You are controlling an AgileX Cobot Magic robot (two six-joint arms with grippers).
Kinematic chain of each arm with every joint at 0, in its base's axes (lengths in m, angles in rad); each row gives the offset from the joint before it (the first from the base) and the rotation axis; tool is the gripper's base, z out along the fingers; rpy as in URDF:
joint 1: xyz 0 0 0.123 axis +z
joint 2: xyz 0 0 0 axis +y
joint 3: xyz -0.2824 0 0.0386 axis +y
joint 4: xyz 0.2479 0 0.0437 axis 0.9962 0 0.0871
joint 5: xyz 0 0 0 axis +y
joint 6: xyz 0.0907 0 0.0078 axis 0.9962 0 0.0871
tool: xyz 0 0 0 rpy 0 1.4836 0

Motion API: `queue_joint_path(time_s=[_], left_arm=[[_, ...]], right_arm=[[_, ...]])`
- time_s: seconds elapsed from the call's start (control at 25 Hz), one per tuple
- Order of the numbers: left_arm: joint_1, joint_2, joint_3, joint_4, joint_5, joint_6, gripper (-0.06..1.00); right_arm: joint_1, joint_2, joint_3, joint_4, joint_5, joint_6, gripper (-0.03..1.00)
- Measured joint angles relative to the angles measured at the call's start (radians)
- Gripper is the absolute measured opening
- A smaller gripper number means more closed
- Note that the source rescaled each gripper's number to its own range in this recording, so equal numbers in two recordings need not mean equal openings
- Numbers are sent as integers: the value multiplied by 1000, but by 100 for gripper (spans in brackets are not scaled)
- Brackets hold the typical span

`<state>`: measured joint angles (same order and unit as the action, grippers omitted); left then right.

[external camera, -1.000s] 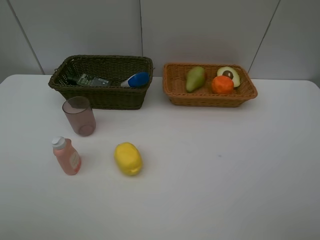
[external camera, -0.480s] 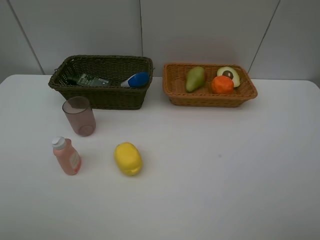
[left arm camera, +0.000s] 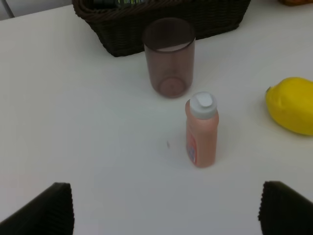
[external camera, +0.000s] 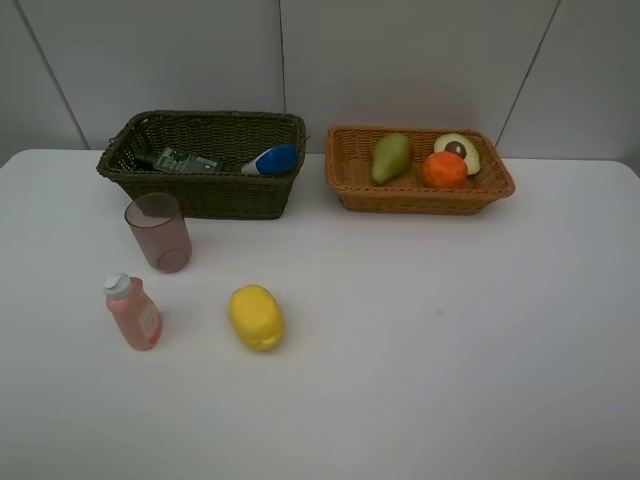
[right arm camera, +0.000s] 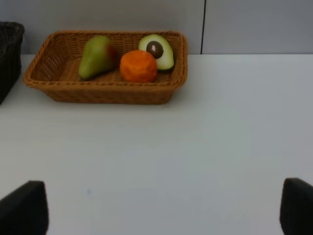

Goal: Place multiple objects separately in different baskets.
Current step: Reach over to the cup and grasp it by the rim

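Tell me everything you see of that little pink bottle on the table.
The pink bottle is small, salmon-coloured, plastic by its look, with a white cap on and a faint label on its side. It stands upright on the white table, touching nothing else, in front of the pink cup, left of the lemon.

The deep basket is showing dark brown-green weave, shallow basket orange; lemon yellow; cup, bottle pink.
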<state>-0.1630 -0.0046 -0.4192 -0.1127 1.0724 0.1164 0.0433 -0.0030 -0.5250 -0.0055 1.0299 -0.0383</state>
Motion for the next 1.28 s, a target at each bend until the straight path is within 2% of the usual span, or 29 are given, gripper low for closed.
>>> queue_joint_path(time_s=[1.28], left_arm=[[0, 0, 0, 0, 0, 0, 100]], right_arm=[[0, 0, 8, 16, 5, -23, 100]])
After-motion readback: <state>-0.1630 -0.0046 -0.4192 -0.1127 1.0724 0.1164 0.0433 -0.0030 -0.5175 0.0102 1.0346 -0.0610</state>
